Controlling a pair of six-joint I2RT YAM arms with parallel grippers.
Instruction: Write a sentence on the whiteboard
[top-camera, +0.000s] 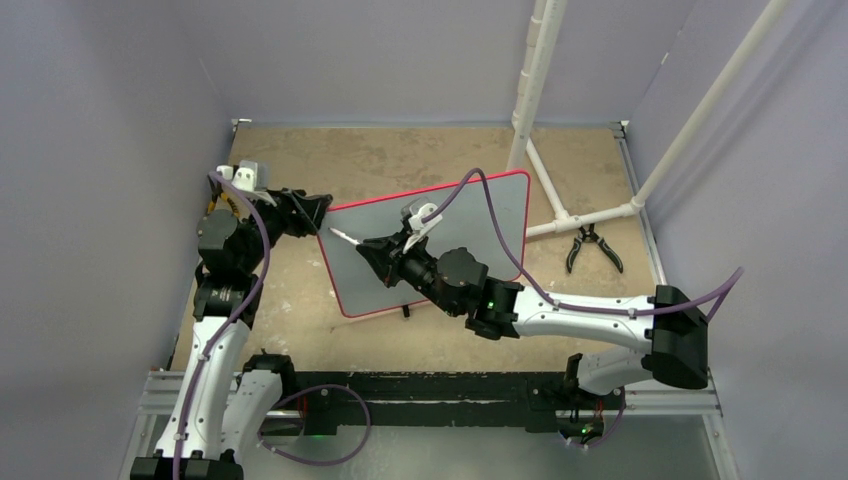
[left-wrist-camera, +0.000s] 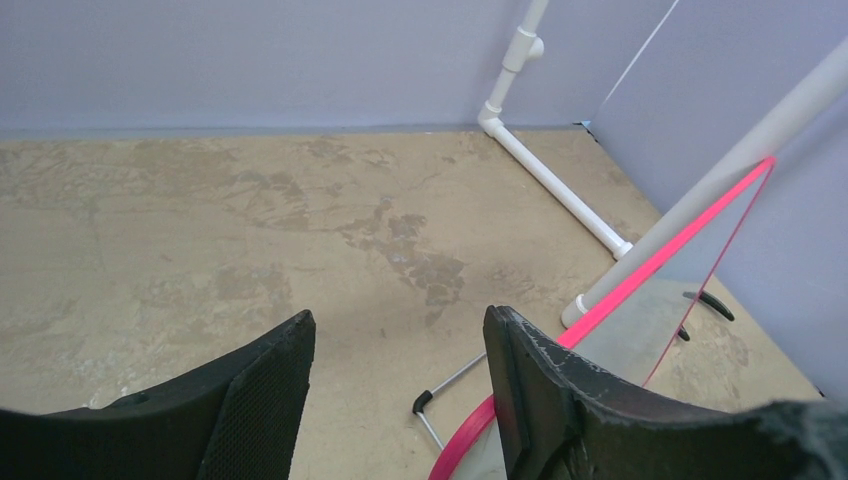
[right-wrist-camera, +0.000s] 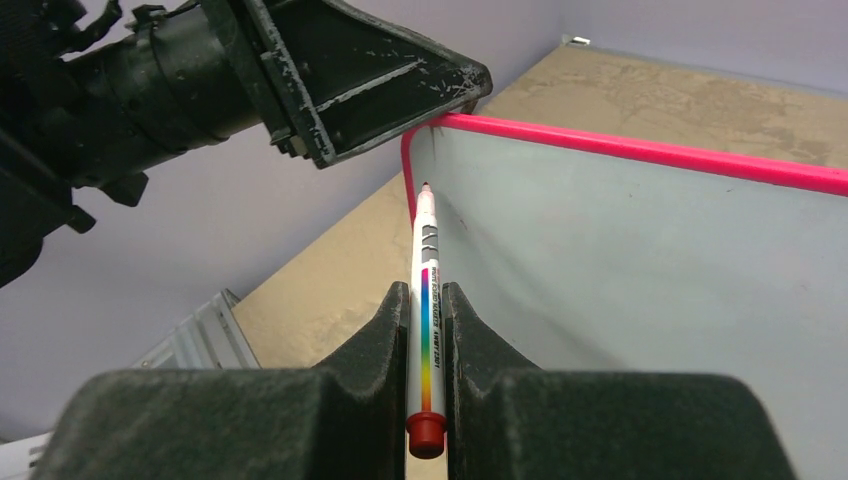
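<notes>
The whiteboard (top-camera: 495, 215), white with a thin red rim, stands tilted on the table's middle. No lettering of the sentence shows on it in any view. My right gripper (top-camera: 375, 248) is shut on a white marker (top-camera: 343, 236) with a rainbow stripe and a red end. In the right wrist view the marker (right-wrist-camera: 425, 260) points its tip at the board (right-wrist-camera: 650, 260) just below the upper left corner. My left gripper (top-camera: 318, 210) is open at that corner. In the left wrist view its right finger (left-wrist-camera: 520, 380) overlaps the red rim (left-wrist-camera: 640, 268), and the board's black-tipped wire foot (left-wrist-camera: 423, 402) shows between the fingers.
Black pliers (top-camera: 590, 245) lie right of the board. A white pipe frame (top-camera: 560, 205) stands behind it and rises along the back right. Purple walls enclose the table on three sides. A metal rail (top-camera: 430, 395) runs along the near edge.
</notes>
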